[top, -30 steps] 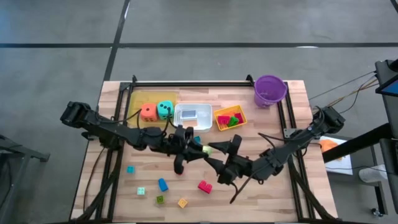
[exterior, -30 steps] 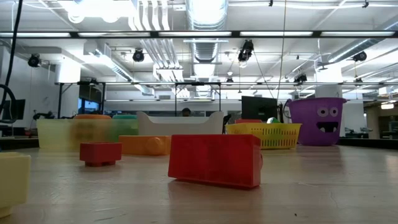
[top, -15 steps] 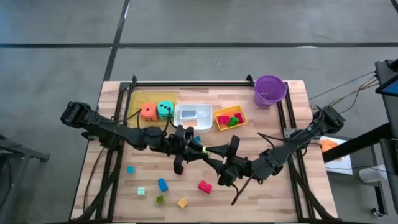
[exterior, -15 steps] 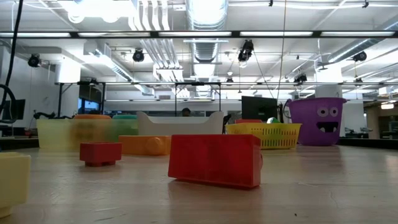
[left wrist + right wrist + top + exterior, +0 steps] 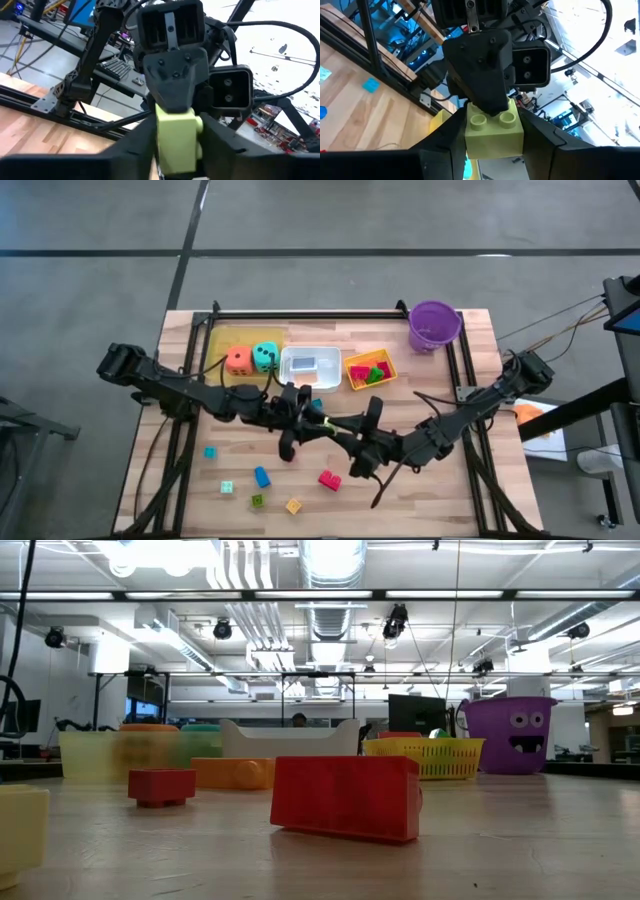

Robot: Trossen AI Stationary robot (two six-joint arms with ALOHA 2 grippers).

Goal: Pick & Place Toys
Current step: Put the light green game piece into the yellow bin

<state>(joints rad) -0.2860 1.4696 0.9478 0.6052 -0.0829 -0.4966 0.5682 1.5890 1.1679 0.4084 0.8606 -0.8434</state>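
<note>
A yellow-green building block (image 5: 327, 420) is held above the middle of the table, where my two grippers meet. My left gripper (image 5: 315, 418) comes from the table's left and my right gripper (image 5: 346, 430) from the right, and the right is shut on the block while the left is opening. The block shows between my own fingers in the left wrist view (image 5: 177, 137) and the right wrist view (image 5: 494, 132). Loose blocks lie on the near part of the table: red (image 5: 329, 479), blue (image 5: 262, 476), teal (image 5: 209, 451) and yellow (image 5: 293, 505). My left gripper is letting go of the block's two opposite side faces (image 5: 160, 140) between its two fingers, coming level from the table's left. The block is lifted clear of the table. My right gripper pinches the block's side faces (image 5: 470, 135) between its two fingers, coming from the table's right. The studs (image 5: 492, 119) show in the right wrist view.
A yellow tray (image 5: 225, 340) at the far left holds an orange die (image 5: 238, 360) and a teal die (image 5: 265, 356). Beside it stand a white tray (image 5: 310, 365), a yellow basket (image 5: 352, 380) with several blocks, and a purple bucket (image 5: 434, 325) at the far right corner.
My right gripper has closed, and its fingers now stand around the yellow-green block. The left gripper and the block have stayed in place.
</note>
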